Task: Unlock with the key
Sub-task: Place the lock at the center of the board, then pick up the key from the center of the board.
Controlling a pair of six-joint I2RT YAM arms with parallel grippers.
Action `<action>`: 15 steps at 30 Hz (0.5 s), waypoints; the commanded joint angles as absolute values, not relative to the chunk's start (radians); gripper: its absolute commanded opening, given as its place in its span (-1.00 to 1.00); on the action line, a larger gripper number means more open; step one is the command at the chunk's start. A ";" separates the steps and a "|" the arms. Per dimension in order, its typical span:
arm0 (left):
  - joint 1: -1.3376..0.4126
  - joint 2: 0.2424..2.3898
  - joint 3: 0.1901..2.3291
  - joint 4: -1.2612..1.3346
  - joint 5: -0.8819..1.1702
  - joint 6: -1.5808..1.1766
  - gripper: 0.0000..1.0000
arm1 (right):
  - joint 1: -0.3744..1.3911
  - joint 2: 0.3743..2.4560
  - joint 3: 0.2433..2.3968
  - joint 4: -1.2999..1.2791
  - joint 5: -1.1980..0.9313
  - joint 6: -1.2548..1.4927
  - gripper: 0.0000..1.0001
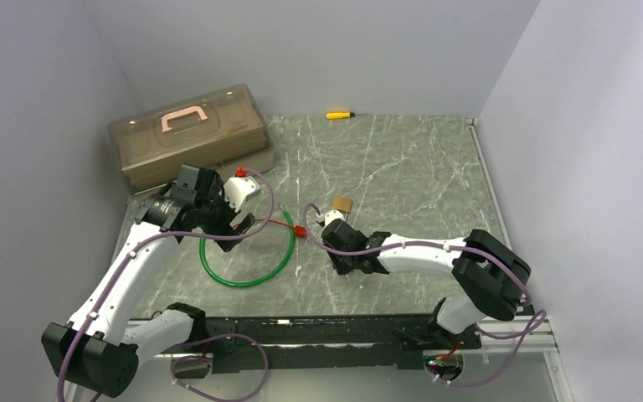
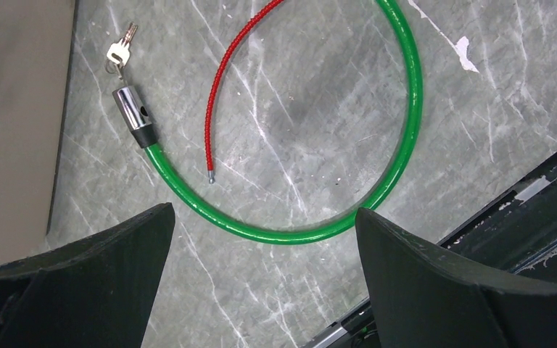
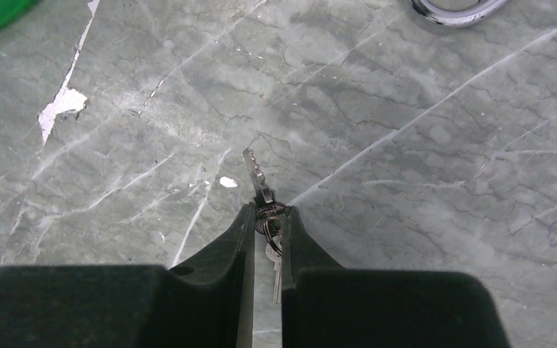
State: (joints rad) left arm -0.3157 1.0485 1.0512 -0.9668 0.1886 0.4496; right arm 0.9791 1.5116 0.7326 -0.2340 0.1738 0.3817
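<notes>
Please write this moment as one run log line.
right fingers: shut on key | left fingers: open above green cable lock | padlock: on table, untouched

Marbled grey table (image 1: 402, 167) – brown toolbox (image 1: 188, 138) far left, yellow screwdriver (image 1: 340, 115) far edge, brass padlock (image 1: 342, 203) mid-table, green cable lock (image 2: 283, 235) looped near left – red cable (image 2: 217, 94) end inside loop.

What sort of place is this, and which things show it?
Probably a robot test cell: bare grey walls box in a marble-patterned table, with practice props like a green cable lock and toolbox.
</notes>
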 commanded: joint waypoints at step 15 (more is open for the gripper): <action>-0.320 1.087 1.042 -0.870 0.448 0.406 0.99 | 0.983 1.357 0.858 -0.303 0.136 0.291 -1.00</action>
State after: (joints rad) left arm -0.3157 1.0588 1.0454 -0.9237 0.3534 0.4362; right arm 0.9817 1.4082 0.7898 -0.2932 0.1539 0.3283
